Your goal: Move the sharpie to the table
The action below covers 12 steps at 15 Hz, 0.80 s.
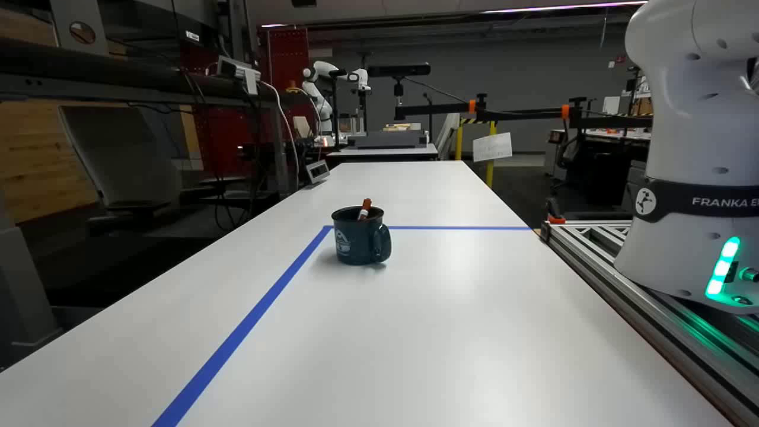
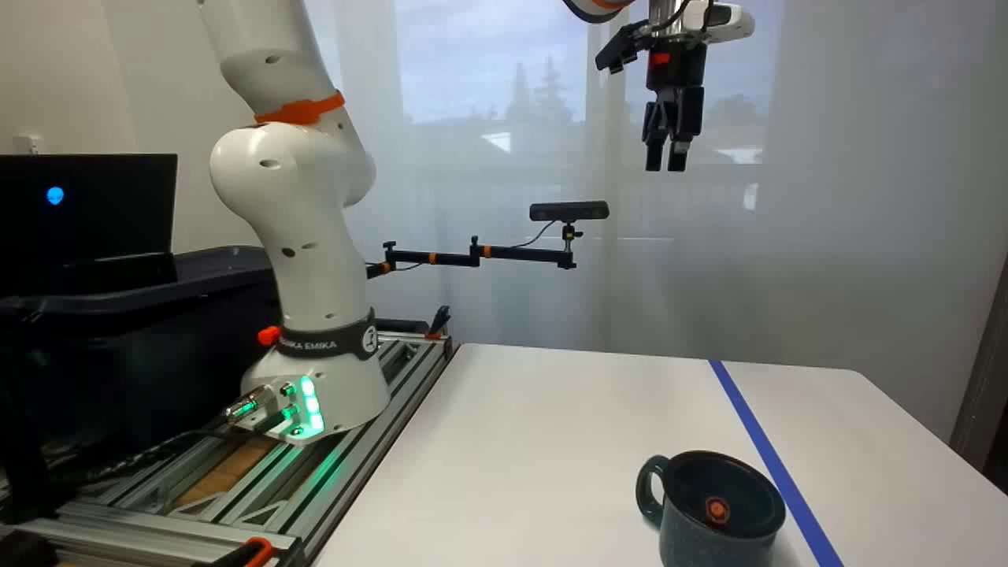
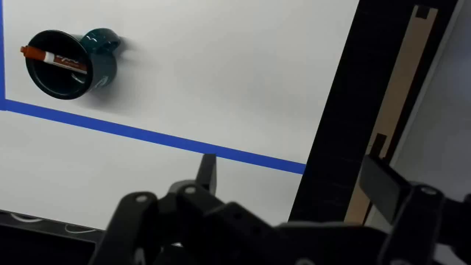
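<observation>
Well, mug wall rings sharpie partway up; blue tape near.

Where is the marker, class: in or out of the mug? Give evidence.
In. The marker leans inside the teal mug; the wrist view shows its barrel within the rim, capped end poking out.

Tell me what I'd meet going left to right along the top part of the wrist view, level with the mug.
Blue tape, marker's orange cap, dark teal mug's handle, broad stretch of white tabletop, dark band, tan strip.
</observation>
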Motion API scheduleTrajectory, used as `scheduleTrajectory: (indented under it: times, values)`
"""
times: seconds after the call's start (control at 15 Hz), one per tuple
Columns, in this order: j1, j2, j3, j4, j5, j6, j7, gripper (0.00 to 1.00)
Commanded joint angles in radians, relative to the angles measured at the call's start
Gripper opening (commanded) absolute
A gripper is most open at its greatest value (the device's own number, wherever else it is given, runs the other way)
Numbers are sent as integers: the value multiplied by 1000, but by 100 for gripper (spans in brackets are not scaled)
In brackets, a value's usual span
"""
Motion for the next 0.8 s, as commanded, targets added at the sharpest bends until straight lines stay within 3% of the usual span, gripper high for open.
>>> scheduleTrajectory:
  times: [0.0, 0.4, 0.73]
  values:
    - [11, 1, -10, 3, -3, -3, 2, 100]
    - [11, 1, -10, 3, -3, -3, 2, 100]
    - [-4, -20, -69, -56, -126, -84, -330, 100]
